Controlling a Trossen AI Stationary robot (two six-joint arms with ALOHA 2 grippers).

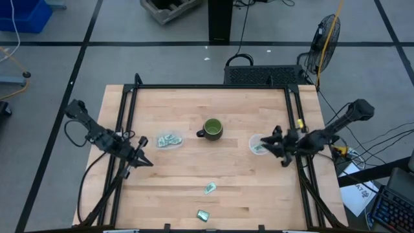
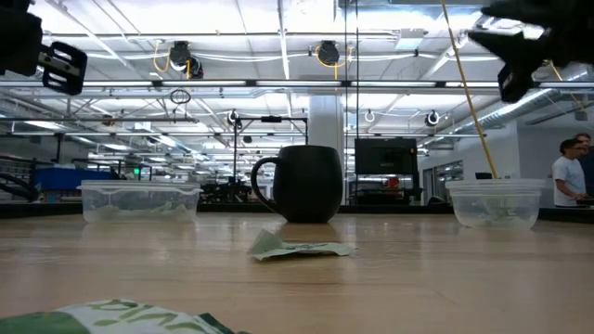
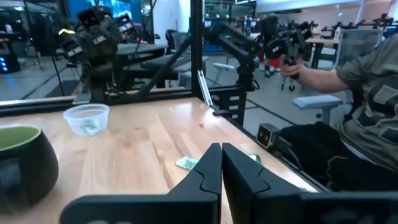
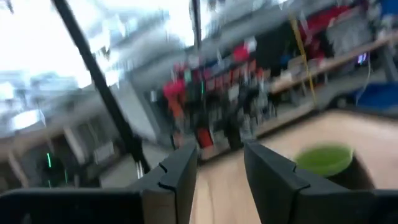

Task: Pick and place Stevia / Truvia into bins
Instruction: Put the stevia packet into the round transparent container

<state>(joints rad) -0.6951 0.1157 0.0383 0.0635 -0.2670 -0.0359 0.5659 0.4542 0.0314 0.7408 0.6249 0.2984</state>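
Two small flat pale green and white paper sweetener packets lie loose on the wooden worktop (image 1: 194,103): one packet (image 1: 209,188) near the front middle and another packet (image 1: 203,215) closer still to the near edge. The rest already sit in the two shallow clear plastic bowls, the left bowl (image 1: 169,140) and the right bowl (image 1: 259,144), which flank a dark green handled mug (image 1: 212,129) at the centre, so most of the sorting looks done. The left tool (image 1: 143,160) hangs just near-left of the left bowl, its fingers pressed together with nothing between them, probably having just dropped a packet. The right tool (image 1: 277,145) hovers at the right bowl's far-right rim, its fingers spread and empty in the right wrist view. Beyond the worktop, a seated person's hand (image 3: 292,64) shows in the left wrist view.
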